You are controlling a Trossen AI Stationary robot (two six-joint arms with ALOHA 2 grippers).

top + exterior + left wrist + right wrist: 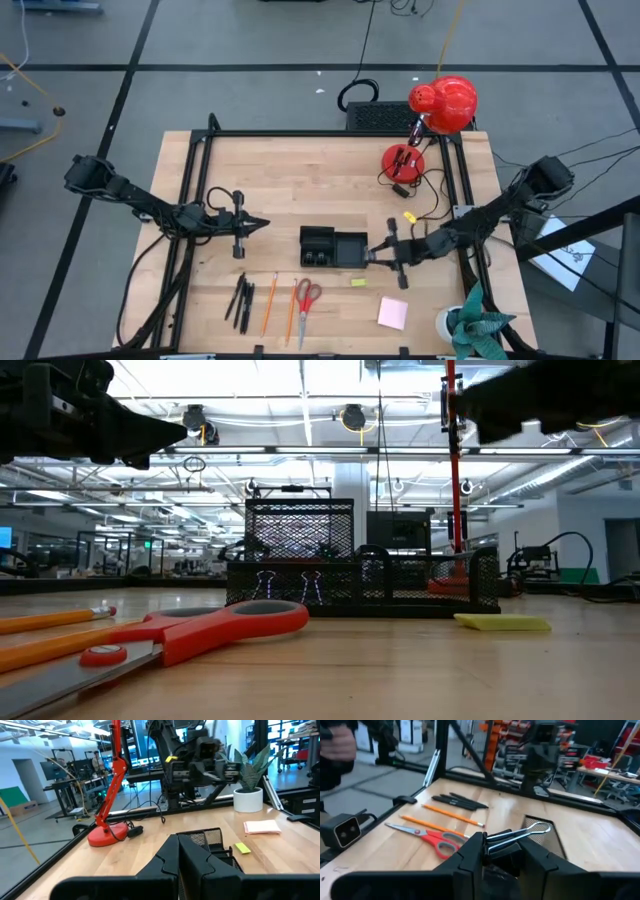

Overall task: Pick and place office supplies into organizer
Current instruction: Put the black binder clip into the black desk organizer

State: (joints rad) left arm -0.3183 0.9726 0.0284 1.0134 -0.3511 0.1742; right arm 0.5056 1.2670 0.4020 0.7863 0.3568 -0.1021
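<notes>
The black mesh organizer (333, 247) stands mid-table. My right gripper (373, 256) is at its right end, shut on a black binder clip (520, 836). Left of the organizer my left gripper (262, 225) hangs shut and holds nothing. Near the front edge lie black pens (242, 298), orange pencils (270, 302) and red-handled scissors (305, 300). A yellow-green bit (358, 282) and a pink sticky-note pad (392, 312) lie to their right. My right gripper pinches the binder clip's black body (496, 851) between its two fingers. The fingers lie about level and come from the table's right side. The clip's silver wire handles (534, 828) stick out ahead of the fingertips over the organizer's mesh, and the clip is lifted clear.
A red desk lamp (440, 105) with its base (403, 160) and cable stands at the back right. A potted plant (470, 325) is at the front right corner. A black frame (190, 200) runs around the tabletop's edges.
</notes>
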